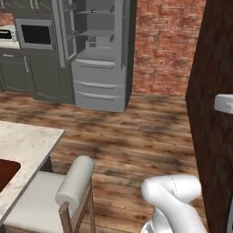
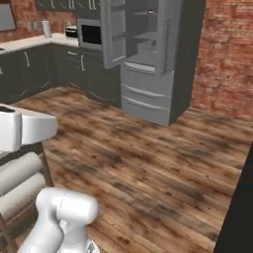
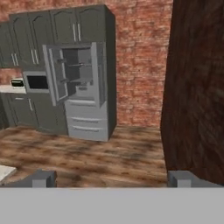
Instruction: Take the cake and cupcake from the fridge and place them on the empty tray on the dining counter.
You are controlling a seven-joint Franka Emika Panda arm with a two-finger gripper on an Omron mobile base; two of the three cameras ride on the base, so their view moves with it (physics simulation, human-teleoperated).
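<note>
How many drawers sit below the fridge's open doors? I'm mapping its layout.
3. All are on the fridge: the upper drawer directly under the open compartment, the lower two beneath it, near the floor.

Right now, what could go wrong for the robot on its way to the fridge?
1. The stool stands close beside the arm, so the base might bump it when driving off.
2. A dark wooden wall rises close on the other side; a wide swing could hit it.
3. The fridge doors stand open, and the open gripper could clip one when reaching in.

The fridge (image 1: 98, 54) stands open across the wood floor (image 1: 136, 132); the tray (image 1: 7, 173) rests on the dining counter (image 1: 27, 141).
</note>
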